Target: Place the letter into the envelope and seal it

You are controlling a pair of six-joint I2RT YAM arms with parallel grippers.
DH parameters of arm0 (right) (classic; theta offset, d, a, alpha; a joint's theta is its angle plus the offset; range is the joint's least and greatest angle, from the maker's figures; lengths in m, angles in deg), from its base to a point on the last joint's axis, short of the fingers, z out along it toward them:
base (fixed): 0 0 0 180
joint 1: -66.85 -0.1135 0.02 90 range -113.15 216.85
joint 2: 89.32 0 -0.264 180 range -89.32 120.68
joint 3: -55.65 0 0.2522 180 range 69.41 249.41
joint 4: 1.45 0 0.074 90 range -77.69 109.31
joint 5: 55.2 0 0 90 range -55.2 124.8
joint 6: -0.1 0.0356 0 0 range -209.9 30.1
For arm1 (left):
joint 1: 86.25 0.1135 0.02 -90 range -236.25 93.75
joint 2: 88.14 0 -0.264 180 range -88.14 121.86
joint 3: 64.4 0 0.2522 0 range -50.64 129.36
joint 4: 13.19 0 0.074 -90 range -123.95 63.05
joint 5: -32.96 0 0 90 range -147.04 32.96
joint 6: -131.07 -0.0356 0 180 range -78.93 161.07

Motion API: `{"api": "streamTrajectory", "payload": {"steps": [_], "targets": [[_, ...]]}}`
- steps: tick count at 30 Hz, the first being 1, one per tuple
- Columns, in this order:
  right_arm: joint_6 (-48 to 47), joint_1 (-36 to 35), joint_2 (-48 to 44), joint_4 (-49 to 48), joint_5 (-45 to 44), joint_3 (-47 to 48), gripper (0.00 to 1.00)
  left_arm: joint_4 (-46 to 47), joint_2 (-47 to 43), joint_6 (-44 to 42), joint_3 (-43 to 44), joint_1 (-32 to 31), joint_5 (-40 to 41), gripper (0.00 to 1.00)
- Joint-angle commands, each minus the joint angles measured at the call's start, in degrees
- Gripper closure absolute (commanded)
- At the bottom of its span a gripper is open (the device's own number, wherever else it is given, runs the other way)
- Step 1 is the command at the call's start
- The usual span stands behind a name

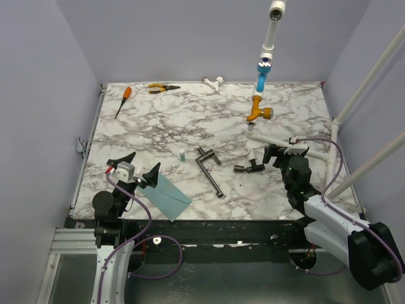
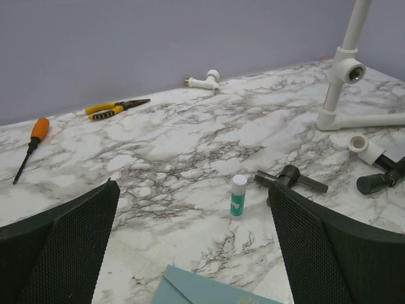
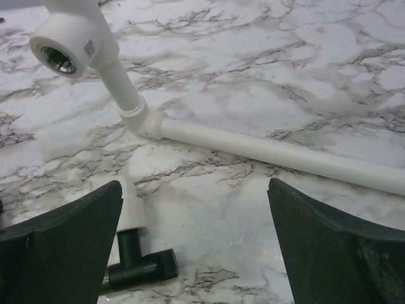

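Note:
The teal envelope (image 1: 169,196) lies flat near the table's front edge on the left, turned at an angle; its far corner shows at the bottom of the left wrist view (image 2: 202,292). The letter is out of view in every frame. My left gripper (image 1: 142,166) hovers over the envelope's far left end, open, with nothing between its fingers (image 2: 192,190). My right gripper (image 1: 281,151) is at the right, open and empty (image 3: 195,187), over bare marble beside a white pipe (image 3: 272,152).
A small green-and-white glue stick (image 2: 238,195) stands beyond the envelope. A black T-handle tool (image 1: 209,171) and a black fitting (image 1: 250,166) lie mid-table. A white pipe rig with an orange valve (image 1: 261,113) rises at the right. A screwdriver (image 1: 122,101) and pliers (image 1: 163,88) lie at the back.

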Motion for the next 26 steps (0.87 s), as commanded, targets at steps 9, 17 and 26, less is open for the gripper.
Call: {"api": "streamTrajectory", "payload": {"steps": [9, 17, 26], "targets": [[3.6, 0.5, -7.0, -11.9, -17.1, -10.3, 0.0, -0.4, -4.6, 2.5, 0.0, 5.0, 3.8, 0.01], [8.2, 0.5, -3.6, -8.6, -25.7, -9.4, 0.0, -0.4, -2.6, 2.1, 0.0, 5.8, 3.5, 0.01], [9.7, 0.5, -0.2, -5.7, -28.0, -6.7, 0.03, -0.4, -1.2, 2.0, -0.4, 6.2, 3.7, 0.01]]}}
